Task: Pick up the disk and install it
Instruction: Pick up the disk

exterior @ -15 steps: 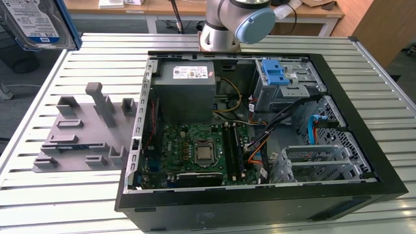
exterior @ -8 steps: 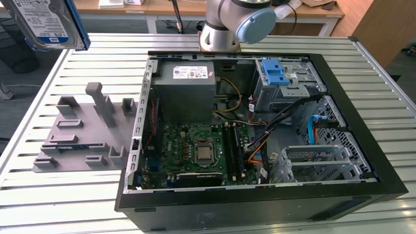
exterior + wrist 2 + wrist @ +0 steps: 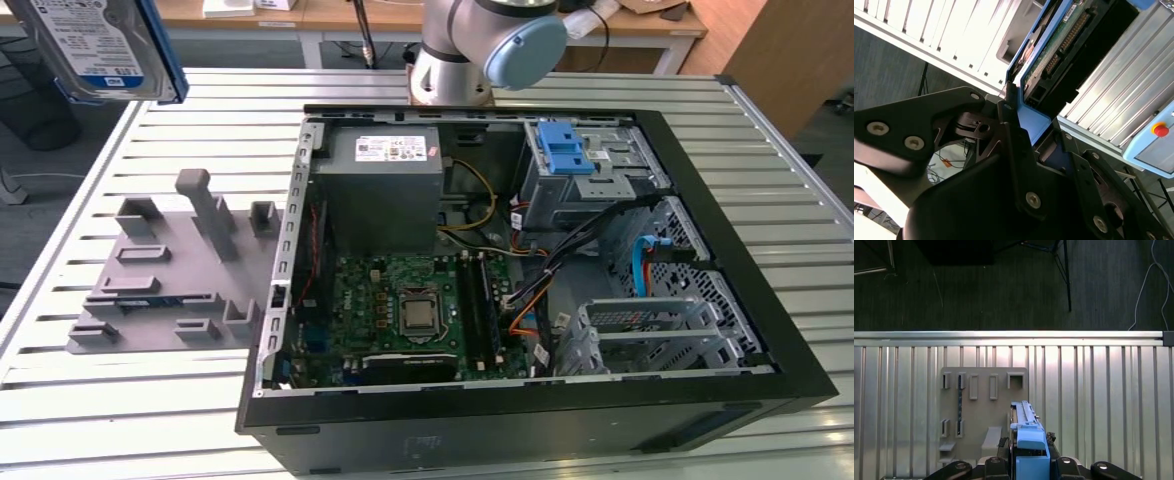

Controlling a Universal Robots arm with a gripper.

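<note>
The disk (image 3: 94, 45), silver with a blue-and-white label and a blue carrier frame, hangs high above the table's far corner on the exterior view's left. My gripper (image 3: 1036, 132) is shut on the disk's blue frame, with the disk (image 3: 1064, 35) sticking out beyond the black fingers (image 3: 1010, 122). In the first wrist view the disk (image 3: 1029, 437) stands edge-on between the fingertips of the gripper (image 3: 1027, 460), above the grey fixture plate (image 3: 979, 410). The open computer case (image 3: 787, 330) lies on the table, well away from the disk.
A grey fixture (image 3: 174, 270) with slots and posts sits beside the case. Inside the case are the power-supply box (image 3: 380, 180), the motherboard (image 3: 400, 310), a blue latch on a metal cage (image 3: 574, 150) and a silver drive cage (image 3: 641, 335). My arm's base (image 3: 467, 50) stands behind the case.
</note>
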